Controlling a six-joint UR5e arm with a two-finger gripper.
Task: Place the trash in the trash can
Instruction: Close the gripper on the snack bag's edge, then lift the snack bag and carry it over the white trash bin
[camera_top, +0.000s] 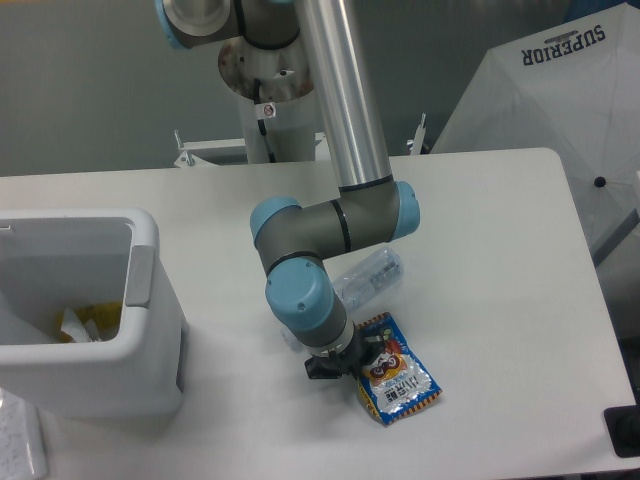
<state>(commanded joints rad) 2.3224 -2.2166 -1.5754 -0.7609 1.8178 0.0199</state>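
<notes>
jaws of the black two-finger gripper (345, 366) sit at the flat blue-orange snack packet's (399, 386) near-left end; open or closed cannot be told. packet lies near the white table's (500, 250) front edge, long axis running right.

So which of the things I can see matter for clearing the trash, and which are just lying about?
Part of the job:
- snack packet, flat on the table with the tool at its edge
- plastic bottle, lying behind the arm
- trash can, at the left, already holding some litter

Just lying about:
- white umbrella, beyond the table's right end
- black object at the lower right corner
</notes>
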